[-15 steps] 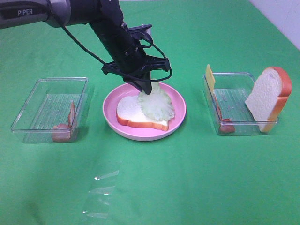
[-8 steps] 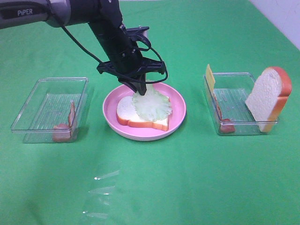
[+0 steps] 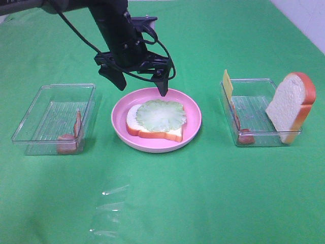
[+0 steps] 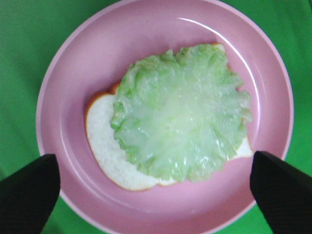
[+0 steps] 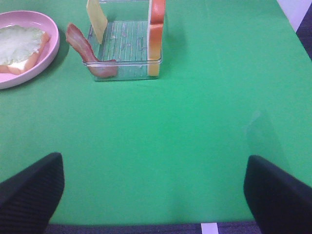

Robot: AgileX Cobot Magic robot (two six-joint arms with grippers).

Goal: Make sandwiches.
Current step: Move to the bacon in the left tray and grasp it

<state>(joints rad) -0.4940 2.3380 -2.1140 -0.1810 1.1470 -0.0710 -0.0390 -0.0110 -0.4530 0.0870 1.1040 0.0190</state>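
Observation:
A white bread slice (image 3: 132,120) lies on the pink plate (image 3: 193,121), and a pale green lettuce leaf (image 3: 161,114) rests flat on top of it. Just above the plate's far rim hangs my left gripper (image 3: 141,87), open and holding nothing. Its wrist view looks straight down on the lettuce (image 4: 180,112), the bread (image 4: 107,148) and the plate (image 4: 73,73), with the left gripper (image 4: 155,192) spread wide. My right gripper (image 5: 155,195) is open over bare green cloth, nearer than the right tray (image 5: 124,48); the exterior view does not show it.
The right tray (image 3: 254,86) holds an upright bread slice (image 3: 289,104), a cheese slice (image 3: 227,84) and a bacon strip (image 3: 244,134). Inside the left tray (image 3: 51,101) lies a bacon strip (image 3: 71,138). A clear plastic sheet (image 3: 109,208) lies near the front edge.
My left gripper has opened and let go of the lettuce, which now lies flat on the bread. The gripper has risen and drawn back from the plate.

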